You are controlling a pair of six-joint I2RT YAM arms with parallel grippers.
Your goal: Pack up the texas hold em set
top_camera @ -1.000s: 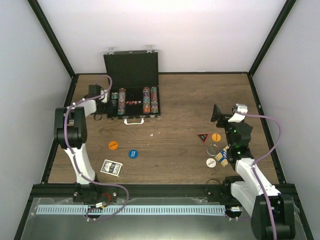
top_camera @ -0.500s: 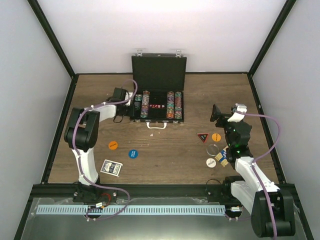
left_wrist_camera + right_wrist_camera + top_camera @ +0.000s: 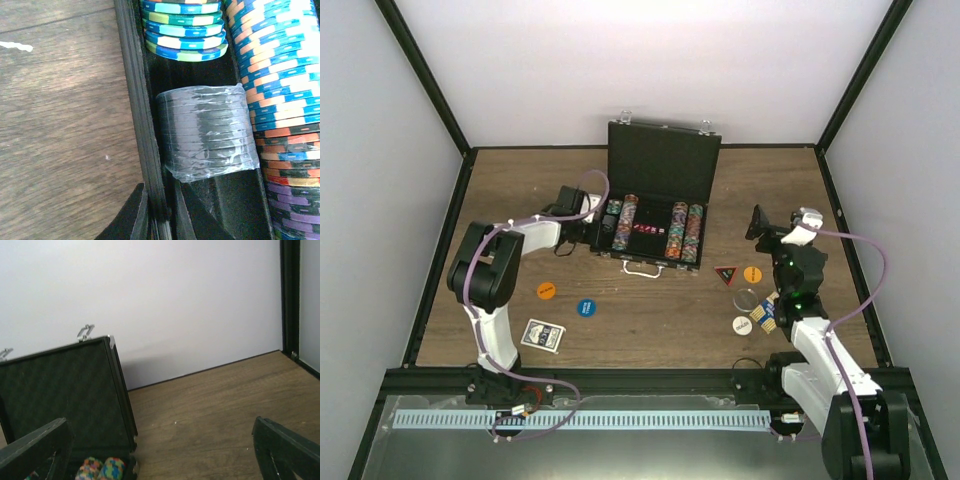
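Observation:
The black hinged case (image 3: 660, 170) stands open at the back middle, lid upright, with rows of multicoloured chips (image 3: 682, 230) inside. My left gripper (image 3: 584, 207) is shut on the case's left wall (image 3: 145, 150), one finger outside and one inside, next to a plastic-wrapped stack of black chips (image 3: 207, 132). My right gripper (image 3: 760, 222) is open and empty, right of the case; its view shows the lid (image 3: 60, 395). On the table lie a black-and-white card deck (image 3: 542, 335), an orange disc (image 3: 547, 291), a blue disc (image 3: 586, 308), a dark triangle (image 3: 725, 274), another orange disc (image 3: 752, 274) and a white disc (image 3: 742, 325).
A greyish round piece (image 3: 745, 298) and a small blue-and-yellow item (image 3: 765, 315) lie beside the right arm. A black frame (image 3: 440, 260) borders the wooden table. White walls close the back and sides.
The case has slid to the right across the table, held by my left gripper, and the left arm has stretched out with it. The right arm has barely moved.

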